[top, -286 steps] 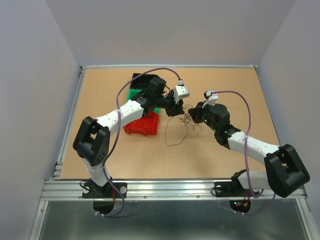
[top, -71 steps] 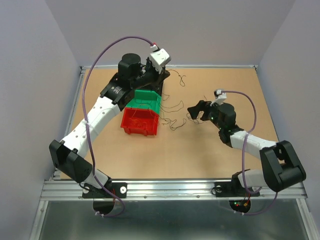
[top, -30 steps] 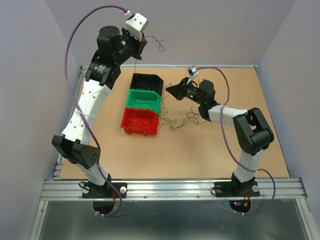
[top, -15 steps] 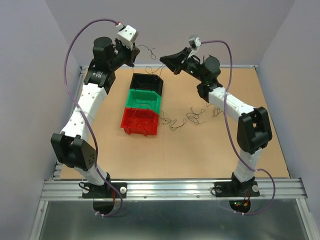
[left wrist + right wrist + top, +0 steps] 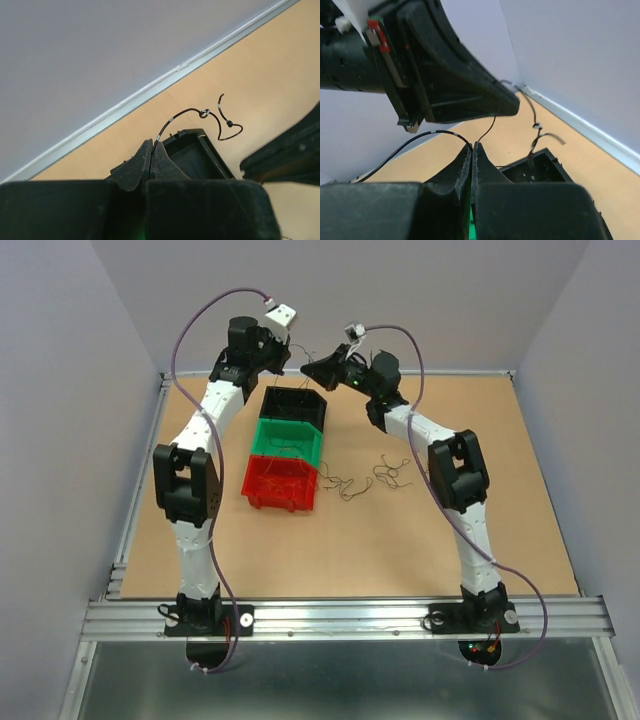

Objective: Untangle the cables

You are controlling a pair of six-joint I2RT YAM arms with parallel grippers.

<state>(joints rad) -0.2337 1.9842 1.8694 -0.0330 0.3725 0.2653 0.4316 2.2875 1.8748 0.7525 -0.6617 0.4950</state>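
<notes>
My left gripper point(image 5: 286, 360) and right gripper point(image 5: 307, 368) are raised tip to tip above the black bin point(image 5: 296, 406). Both are shut on one thin dark cable. In the left wrist view the jaws point(image 5: 151, 145) pinch the dark cable point(image 5: 186, 112), which arcs out and ends in a curl over the black bin point(image 5: 202, 152). In the right wrist view the jaws point(image 5: 472, 145) pinch the dark cable point(image 5: 427, 135); the left gripper's fingers point(image 5: 465, 97) are just above, with the cable end point(image 5: 535, 126) dangling. Several loose thin cables point(image 5: 347, 486) lie on the table, with more point(image 5: 392, 472) to their right.
A green bin point(image 5: 289, 443) and a red bin point(image 5: 283, 484) stand in a row in front of the black bin. Thin strands lie in the green bin. The wooden table point(image 5: 420, 550) has a metal rim and grey walls around it.
Both arms moved: the left gripper went up and to the left, and the right gripper moved left, so the tips now meet over the black bin with the dark cable between them.
</notes>
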